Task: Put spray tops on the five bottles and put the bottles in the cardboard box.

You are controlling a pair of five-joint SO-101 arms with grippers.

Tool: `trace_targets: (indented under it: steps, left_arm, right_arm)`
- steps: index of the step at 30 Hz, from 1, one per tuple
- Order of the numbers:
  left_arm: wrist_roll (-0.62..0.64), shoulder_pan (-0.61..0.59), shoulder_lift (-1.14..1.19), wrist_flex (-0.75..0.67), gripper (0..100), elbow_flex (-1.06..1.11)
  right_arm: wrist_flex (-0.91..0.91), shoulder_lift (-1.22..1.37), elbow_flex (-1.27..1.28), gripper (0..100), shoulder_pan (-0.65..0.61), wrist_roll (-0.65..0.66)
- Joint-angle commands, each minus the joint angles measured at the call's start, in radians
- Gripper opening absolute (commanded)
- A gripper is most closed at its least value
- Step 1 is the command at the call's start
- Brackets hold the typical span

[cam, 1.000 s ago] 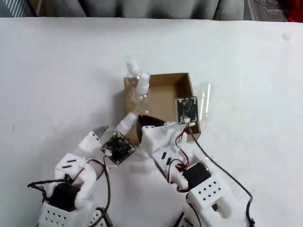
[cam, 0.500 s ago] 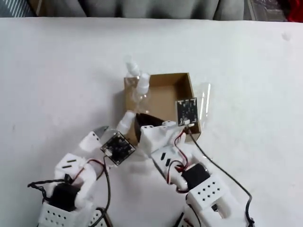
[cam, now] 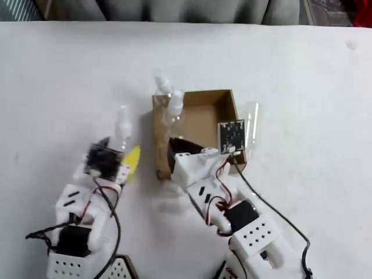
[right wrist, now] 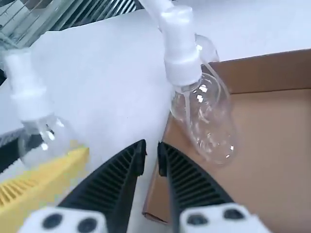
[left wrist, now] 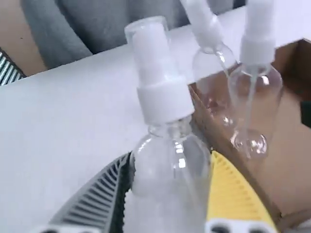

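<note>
A clear bottle (cam: 122, 129) with a white spray top stands upright left of the cardboard box (cam: 224, 100), and my left gripper (cam: 120, 149) is shut on its body. The left wrist view has this bottle (left wrist: 163, 160) pinched between a grey finger (left wrist: 104, 194) and a yellow one. Two capped bottles (cam: 163, 83) (cam: 174, 106) lean at the box's back left corner. My right gripper (cam: 174, 152) hangs at the box's front left corner, black fingers (right wrist: 121, 170) slightly apart, holding nothing. A bottle (cam: 251, 123) without a top lies right of the box.
Open white tabletop (cam: 70, 75) spreads left of and behind the box. The right arm's body (cam: 232, 215) sits close in front of the box. Beyond the table's far edge is a grey surface (cam: 192, 9).
My left arm has pulled left, away from the box's front corner and the right gripper, carrying the capped bottle, which now stands upright. The right arm has hardly moved.
</note>
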Motion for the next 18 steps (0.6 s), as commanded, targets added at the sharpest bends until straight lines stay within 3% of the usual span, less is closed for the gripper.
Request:
trace_targets:
  steps: [1,6,10,18]
  left_arm:
    - [0.126,-0.087,-0.01,-0.097,2,-0.014]
    - [0.324,-0.148,-0.01,-0.221,2,-0.006]
    - [0.47,-0.186,-0.01,-0.33,2,0.035]
    - [0.459,-0.191,-0.01,-0.373,2,0.037]
  right_arm:
    - [-0.002,-0.008,-0.014,1.8,-0.044,0.0]
    - [-0.002,-0.008,-0.008,1.8,-0.168,-0.006]
    - [-0.002,-0.008,-0.006,1.8,-0.194,-0.006]
    - [-0.002,-0.008,-0.006,1.6,-0.2,-0.002]
